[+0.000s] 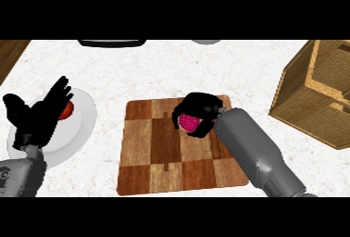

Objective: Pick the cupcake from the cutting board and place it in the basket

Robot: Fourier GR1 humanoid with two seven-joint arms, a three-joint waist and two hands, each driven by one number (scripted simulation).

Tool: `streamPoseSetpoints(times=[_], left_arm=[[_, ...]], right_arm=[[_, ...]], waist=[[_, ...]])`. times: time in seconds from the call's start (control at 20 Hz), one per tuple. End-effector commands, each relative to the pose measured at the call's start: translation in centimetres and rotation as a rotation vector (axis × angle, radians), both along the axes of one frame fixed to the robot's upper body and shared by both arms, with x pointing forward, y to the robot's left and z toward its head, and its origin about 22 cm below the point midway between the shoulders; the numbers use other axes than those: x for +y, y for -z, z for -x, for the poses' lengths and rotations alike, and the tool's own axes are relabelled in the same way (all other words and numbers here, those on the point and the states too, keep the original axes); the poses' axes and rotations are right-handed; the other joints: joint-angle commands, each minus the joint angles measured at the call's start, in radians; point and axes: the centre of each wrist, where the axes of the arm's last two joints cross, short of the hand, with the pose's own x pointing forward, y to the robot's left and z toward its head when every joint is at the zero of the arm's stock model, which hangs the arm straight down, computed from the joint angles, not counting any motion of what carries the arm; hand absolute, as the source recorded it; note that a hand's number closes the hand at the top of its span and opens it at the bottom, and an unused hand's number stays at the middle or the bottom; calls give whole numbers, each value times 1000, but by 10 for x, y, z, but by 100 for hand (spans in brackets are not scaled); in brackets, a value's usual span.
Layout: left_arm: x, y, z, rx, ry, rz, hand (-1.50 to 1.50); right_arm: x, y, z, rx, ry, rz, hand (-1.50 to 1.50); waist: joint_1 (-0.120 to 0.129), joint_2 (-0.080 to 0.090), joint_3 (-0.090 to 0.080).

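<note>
Nearest me, the right forearm comes in from the lower edge and crosses the right side of the cutting board, a checkered wooden slab lying flat on the white speckled table. Left of the board, the left forearm rises from the bottom corner. Its left hand is released, fingers straight and pointing up, resting over a white plate that sits just off the board's left edge. A red round item lies on that plate, partly hidden behind the fingers. Over the far half of the board, the right hand is curled round the cupcake. I see the pink of it between the black fingers and thumb, above the board's far right quarter. I cannot tell whether the cupcake touches the wood or is lifted clear. The basket, woven and tan with an open top, stands well apart from the board to its right and slightly beyond. Beyond the board, at the far edge, a dark object and a small grey object are each cut off by the view.
</note>
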Motion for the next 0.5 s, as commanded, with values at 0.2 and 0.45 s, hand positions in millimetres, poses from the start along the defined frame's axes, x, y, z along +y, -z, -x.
streamPoseSetpoints(times=[0.2,0.45], left_arm=[[2,16,-4,6,-18,15,0],[-2,4,0,19,-19,-8,0]], right_arm=[[-3,8,15,-25,-38,19,150],[-12,36,29,28,417,39,150]], waist=[[-10,-2,0],[-25,-17,-1]])
